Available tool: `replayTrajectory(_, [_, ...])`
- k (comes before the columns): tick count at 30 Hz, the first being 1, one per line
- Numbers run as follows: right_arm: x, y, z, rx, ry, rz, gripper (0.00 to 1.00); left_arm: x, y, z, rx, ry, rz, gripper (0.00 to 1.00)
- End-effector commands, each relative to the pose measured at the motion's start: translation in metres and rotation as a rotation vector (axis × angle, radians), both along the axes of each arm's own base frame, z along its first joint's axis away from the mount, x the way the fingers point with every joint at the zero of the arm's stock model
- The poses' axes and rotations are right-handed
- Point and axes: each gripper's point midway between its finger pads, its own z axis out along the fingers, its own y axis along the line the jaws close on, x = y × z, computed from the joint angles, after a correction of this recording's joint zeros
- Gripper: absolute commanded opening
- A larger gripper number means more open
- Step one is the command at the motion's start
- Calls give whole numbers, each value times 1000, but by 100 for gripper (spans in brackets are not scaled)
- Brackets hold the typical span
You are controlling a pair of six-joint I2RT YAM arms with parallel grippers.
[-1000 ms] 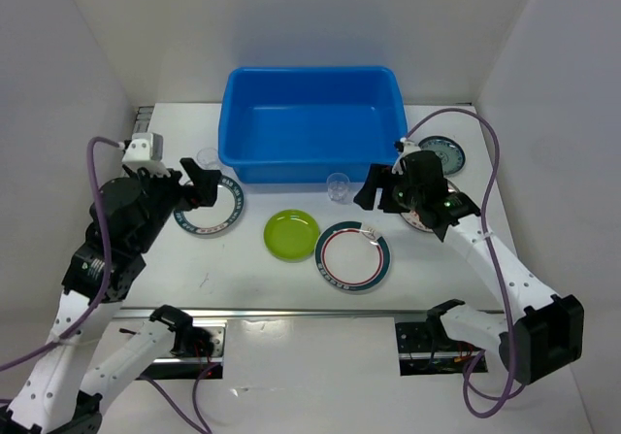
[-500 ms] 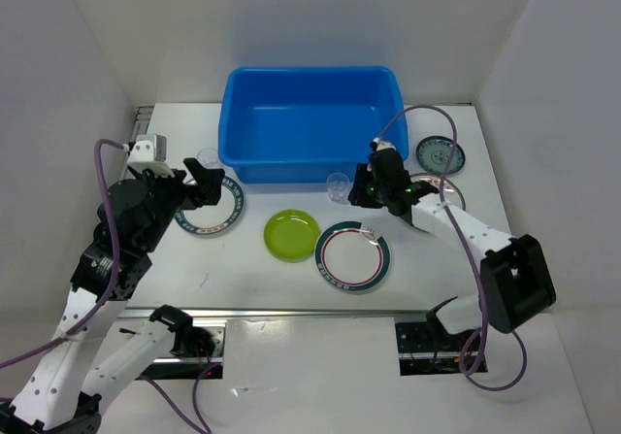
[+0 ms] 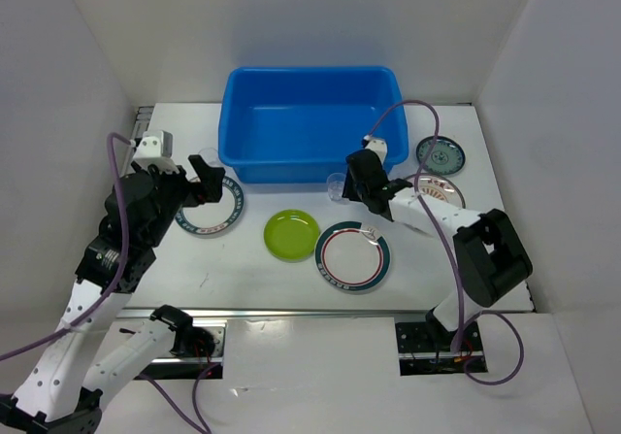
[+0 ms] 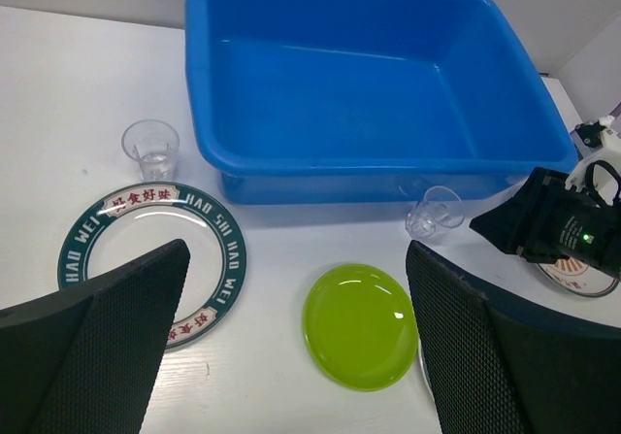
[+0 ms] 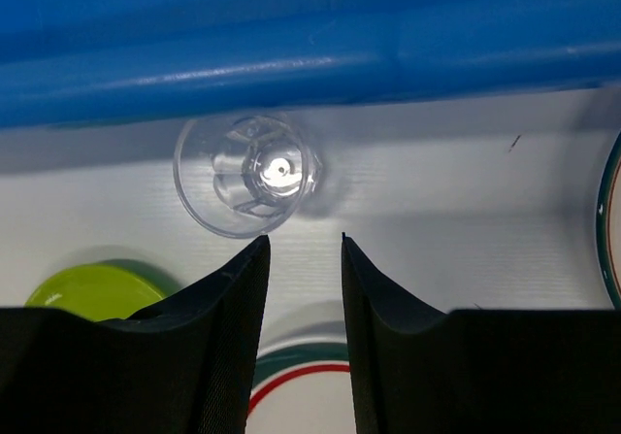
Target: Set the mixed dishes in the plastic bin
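The blue plastic bin [image 3: 310, 123] stands at the back, with nothing visible inside it. In front of it lie a white teal-rimmed plate [image 3: 207, 211], a lime-green plate [image 3: 291, 235] and a second teal-rimmed plate with a red ring [image 3: 353, 256]. A small dark teal plate [image 3: 441, 154] and an orange-sunburst plate [image 3: 437, 193] lie at the right. My right gripper [image 3: 349, 189] is open and empty, its fingertips [image 5: 260, 250] just short of a clear cup [image 5: 247, 172] standing by the bin wall [image 5: 310, 55]. My left gripper [image 4: 291, 356] is open and empty, above the left plate [image 4: 155, 250]. A second clear cup [image 4: 151, 148] stands beyond that plate.
White walls close in the table on the left, back and right. A metal rail [image 3: 320, 316] runs along the near edge by the arm bases. The right arm lies over part of the orange-sunburst plate. The lime-green plate [image 5: 92, 288] shows left of my right fingers.
My right gripper has swung left from over the orange-sunburst plate to the clear cup in front of the bin. My left gripper has shifted slightly.
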Motion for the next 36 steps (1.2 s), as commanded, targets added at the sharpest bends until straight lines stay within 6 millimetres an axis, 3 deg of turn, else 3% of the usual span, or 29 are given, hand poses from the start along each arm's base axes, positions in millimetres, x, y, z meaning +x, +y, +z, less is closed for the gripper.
replayTrajectory(1, [31,13,32,73,-157,-94,41,2,3,23,13,-56,9,99])
replayTrajectory(4, [35,17,27,93,-155,-108,41,1,3,24,13,-56,9,99])
replayTrajectory(10, [40,23,-2,87,-115,-141,38,2,1,20,9,-37,1,99])
replayTrajectory(13, [40,31,-10,67,-108,-134,29,0,4,20,11,-37,12,99])
replayTrajectory(18, [36,33,-13,43,-102,-145,0,0,7,20,14,-38,32,99])
replayTrajectory(20, [35,30,-2,53,-115,-158,0,0,7,18,17,-30,32,99])
replayTrajectory(22, [25,26,19,63,-135,-156,0,0,7,14,21,-21,31,99])
replayTrajectory(23, [18,21,47,90,-166,-156,0,1,7,16,26,-31,30,99])
replayTrajectory(24, [12,22,42,73,-145,-147,0,1,7,16,26,-31,30,99])
replayTrajectory(25, [5,18,75,109,-191,-132,0,1,7,16,26,-31,30,99])
replayTrajectory(27, [-9,13,107,127,-207,-98,0,4,6,16,25,-32,30,99])
replayTrajectory(29, [-22,11,159,146,-259,-25,0,5,4,15,23,-35,20,99])
replayTrajectory(30, [-20,15,191,165,-301,2,0,5,4,15,23,-35,20,99])
replayTrajectory(32, [-17,19,213,137,-318,68,0,8,2,17,19,-43,20,99])
replayTrajectory(33, [-11,19,238,146,-354,79,0,8,2,17,19,-43,20,99])
replayTrajectory(34, [-3,21,245,143,-364,91,0,8,2,17,19,-43,20,99])
replayTrajectory(36, [26,20,232,88,-337,97,0,10,1,21,16,-52,20,99])
